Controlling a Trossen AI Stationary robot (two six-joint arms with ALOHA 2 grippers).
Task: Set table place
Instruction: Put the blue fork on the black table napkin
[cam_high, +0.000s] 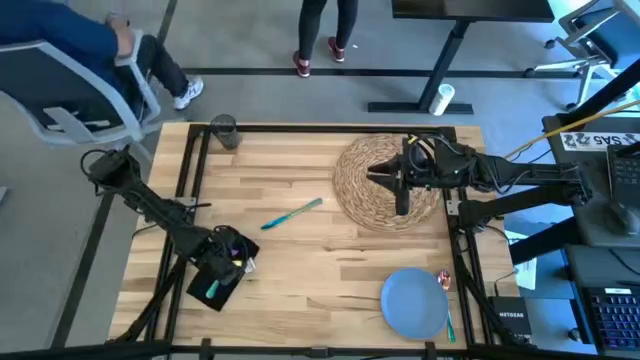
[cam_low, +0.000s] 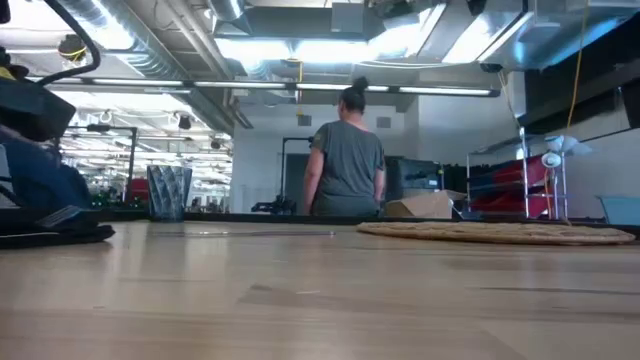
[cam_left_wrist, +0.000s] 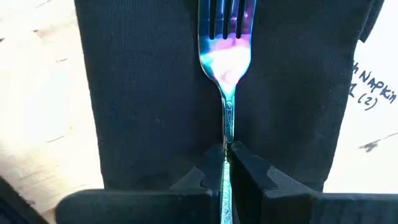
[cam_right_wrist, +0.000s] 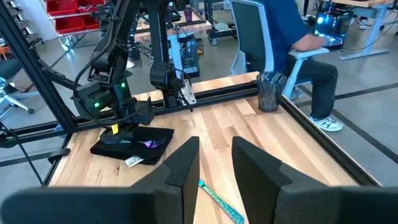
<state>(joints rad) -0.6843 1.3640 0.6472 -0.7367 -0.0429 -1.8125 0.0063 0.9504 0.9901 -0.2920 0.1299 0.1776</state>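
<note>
Fork (cam_left_wrist: 226, 68) handle between closed jaws (left gripper (cam_left_wrist: 227, 163))

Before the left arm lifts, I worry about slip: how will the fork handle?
The fork is thin polished metal, so likely stiff, light and slippery. The left gripper pinches only its narrow handle; it may pivot. The napkin underneath could shift.

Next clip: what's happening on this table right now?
The left gripper is shut on the fork, which lies on the black napkin near the table's front-left. The right gripper hangs open over the woven placemat. The blue plate and glass sit apart, unplaced.
</note>
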